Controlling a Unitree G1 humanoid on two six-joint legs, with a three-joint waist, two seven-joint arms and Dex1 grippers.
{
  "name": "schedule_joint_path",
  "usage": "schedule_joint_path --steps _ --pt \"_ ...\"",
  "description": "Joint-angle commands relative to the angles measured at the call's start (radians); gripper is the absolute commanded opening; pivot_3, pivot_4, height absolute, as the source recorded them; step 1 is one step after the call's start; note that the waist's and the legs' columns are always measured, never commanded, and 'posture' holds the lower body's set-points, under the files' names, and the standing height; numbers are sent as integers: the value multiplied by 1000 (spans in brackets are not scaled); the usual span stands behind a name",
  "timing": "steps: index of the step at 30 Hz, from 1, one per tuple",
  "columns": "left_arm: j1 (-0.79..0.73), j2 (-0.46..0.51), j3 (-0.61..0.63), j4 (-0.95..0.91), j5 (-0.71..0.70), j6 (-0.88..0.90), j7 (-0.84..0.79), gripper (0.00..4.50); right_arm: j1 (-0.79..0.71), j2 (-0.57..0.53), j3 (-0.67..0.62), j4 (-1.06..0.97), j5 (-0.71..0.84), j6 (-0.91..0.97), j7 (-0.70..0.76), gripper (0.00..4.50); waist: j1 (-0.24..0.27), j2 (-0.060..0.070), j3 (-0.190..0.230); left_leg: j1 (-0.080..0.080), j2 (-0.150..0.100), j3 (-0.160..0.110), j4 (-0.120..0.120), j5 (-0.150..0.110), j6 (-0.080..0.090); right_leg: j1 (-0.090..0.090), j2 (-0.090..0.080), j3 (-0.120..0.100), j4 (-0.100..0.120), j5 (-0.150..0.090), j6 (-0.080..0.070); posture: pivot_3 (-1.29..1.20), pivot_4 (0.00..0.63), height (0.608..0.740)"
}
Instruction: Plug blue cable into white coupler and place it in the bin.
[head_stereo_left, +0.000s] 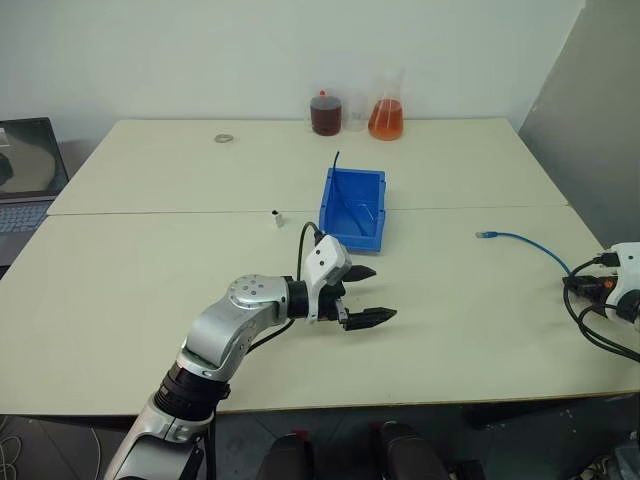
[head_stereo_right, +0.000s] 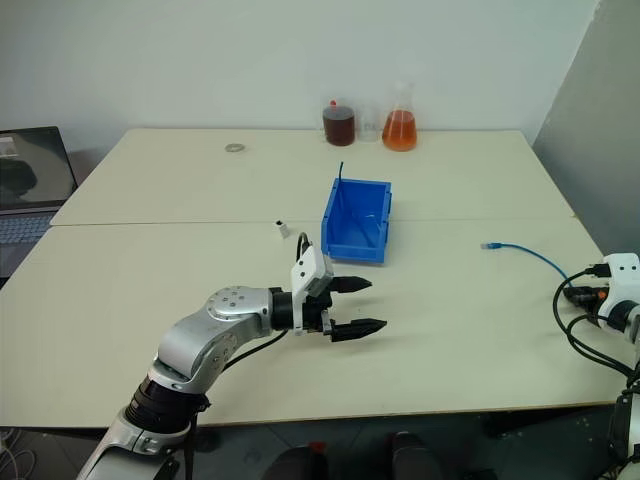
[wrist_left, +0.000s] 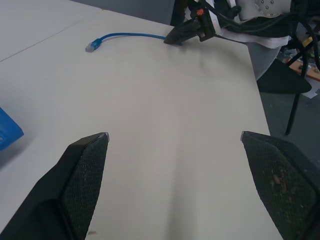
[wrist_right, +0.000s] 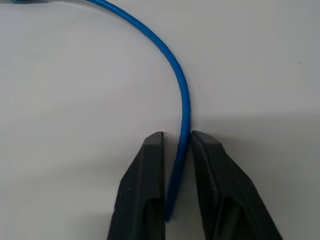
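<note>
Your right gripper (wrist_right: 176, 145) is closing on the blue cable (wrist_right: 172, 75) near the table's right edge, cord between both fingers but not yet pinched, and from there the cable runs across the tabletop (head_stereo_left: 150, 270) toward the middle, ending in its little clear plug (head_stereo_left: 485, 235). Your left gripper (head_stereo_left: 368, 295) hangs over the middle of the table toward the near edge with its fingers spread wide and nothing in them. The blue bin (head_stereo_left: 352, 208) sits mid-table just beyond it, and the white coupler (head_stereo_left: 276, 216) stands a bit to the bin's left, apart from it.
</note>
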Motion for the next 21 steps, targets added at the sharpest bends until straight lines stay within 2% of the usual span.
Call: schedule_joint_path --steps 1,7,11,14,18,21 --pt "7 14 18 -36 -8 -11 -9 4500 9 -1 10 13 -8 -9 4 29 0 0 0 1 0 0 0 0 0 1 0 0 0 0 0 0 150 740" --pt "61 55 59 -81 -32 13 4 4500 25 -11 13 -1 -6 -1 3 29 0 0 0 3 0 -1 0 0 0 4 0 0 -1 0 1 0 150 740" --pt "100 96 85 -113 -36 14 -2 4500 51 -20 14 -79 23 57 77 29 2 0 0 5 0 -1 0 0 0 5 0 0 0 -1 1 0 150 740" --pt "193 167 173 -200 -70 56 20 4500 182 -28 7 -449 153 303 213 29 1 0 0 6 1 -2 -1 0 0 6 0 0 -1 -2 2 0 150 740" --pt "350 214 266 -312 -106 85 60 4500 336 -21 -25 -866 306 547 232 29 -6 2 1 7 7 -5 -3 0 0 5 0 -1 1 -4 1 0 150 740" --pt "479 224 334 -364 -105 81 102 4500 393 -6 -28 -1090 396 660 214 29 -6 2 1 8 7 -5 -2 0 0 6 -1 -1 1 -6 4 0 150 740"
